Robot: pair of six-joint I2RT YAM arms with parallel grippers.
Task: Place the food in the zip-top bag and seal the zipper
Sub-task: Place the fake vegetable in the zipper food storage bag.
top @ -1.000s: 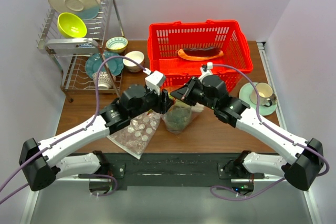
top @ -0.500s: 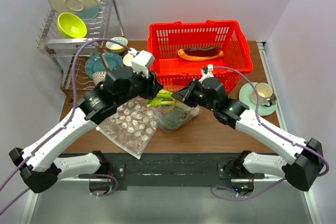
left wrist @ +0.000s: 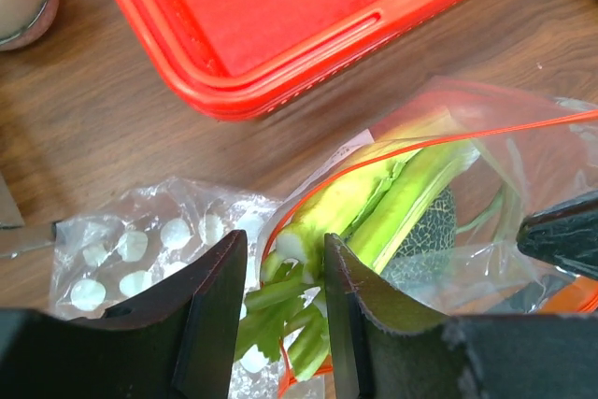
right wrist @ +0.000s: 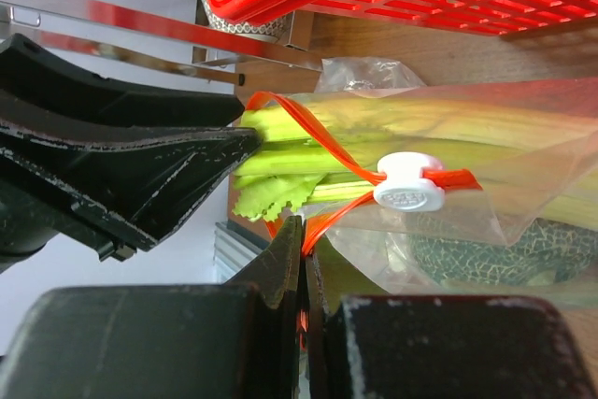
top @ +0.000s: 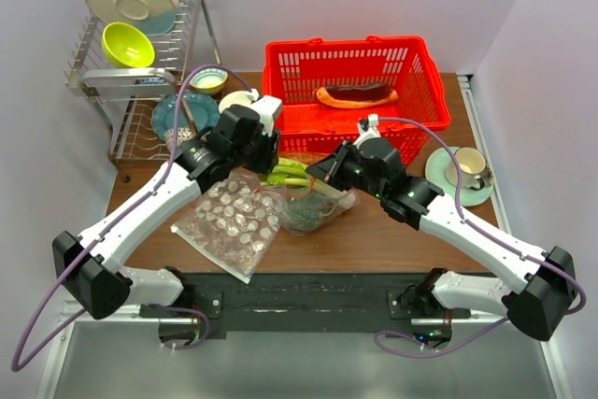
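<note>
Left arm's [top: 159, 203] shifted since before, celery [top: 286, 173] now half inside the zip-top bag [top: 329, 208] from above; left wrist: left gripper [left wrist: 282, 248] straddles the stalk ends, can't tell if clamped; right wrist: right gripper [right wrist: 301, 231] pinches the zipper [right wrist: 322, 151], so I'd push deeper first.

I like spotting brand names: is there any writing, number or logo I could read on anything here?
None can be read.
White plastic slider on the orange-red zipper strip: faint raised marks, too blurred to read.
Red plastic basket: no lettering visible.
</note>
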